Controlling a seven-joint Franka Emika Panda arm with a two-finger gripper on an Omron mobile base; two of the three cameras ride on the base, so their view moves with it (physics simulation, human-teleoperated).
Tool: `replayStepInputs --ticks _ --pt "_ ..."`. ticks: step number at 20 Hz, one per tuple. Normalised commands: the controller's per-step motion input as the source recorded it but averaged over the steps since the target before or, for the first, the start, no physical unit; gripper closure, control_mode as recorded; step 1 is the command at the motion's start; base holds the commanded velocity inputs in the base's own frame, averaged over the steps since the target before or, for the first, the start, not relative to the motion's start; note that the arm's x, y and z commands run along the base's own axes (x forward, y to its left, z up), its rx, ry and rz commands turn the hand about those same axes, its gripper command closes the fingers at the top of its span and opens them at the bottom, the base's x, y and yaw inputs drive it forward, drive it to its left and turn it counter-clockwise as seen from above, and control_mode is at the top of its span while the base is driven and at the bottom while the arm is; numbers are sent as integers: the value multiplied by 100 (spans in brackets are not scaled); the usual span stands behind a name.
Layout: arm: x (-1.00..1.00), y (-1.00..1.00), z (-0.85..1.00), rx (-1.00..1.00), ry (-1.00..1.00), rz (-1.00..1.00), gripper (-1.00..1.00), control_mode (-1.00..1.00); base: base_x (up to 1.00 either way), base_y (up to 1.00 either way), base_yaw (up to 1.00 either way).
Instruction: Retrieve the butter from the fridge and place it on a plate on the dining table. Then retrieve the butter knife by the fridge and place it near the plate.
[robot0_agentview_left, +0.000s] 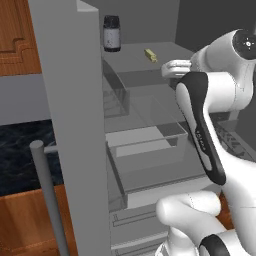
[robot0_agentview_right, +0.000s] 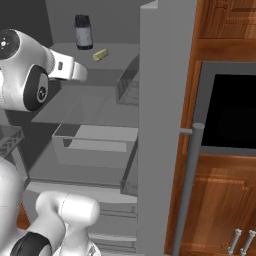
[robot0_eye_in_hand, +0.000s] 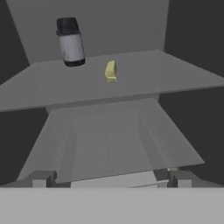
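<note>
The fridge stands open in front of me. The butter, a small pale yellow stick, lies on its upper shelf, just right of a dark jar with a pale label. The base views show the same butter around the middle of the shelf's depth. My gripper is open with nothing between its fingers. It hovers in front of the shelf and a little below it, well short of the butter. The plate, the dining table and the butter knife are out of view.
Open fridge doors flank the arm, each with a long bar handle. Clear drawers sit below the shelf. Wooden cupboards and a black oven front are to the right, and a black counter is to the left.
</note>
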Motion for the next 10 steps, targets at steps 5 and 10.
replayStepInputs --ticks 5,10 --pt "82 0 23 -3 6 0 -100 -100 0 0 0" --pt "74 0 25 -8 2 0 -100 -100 0 0 0"
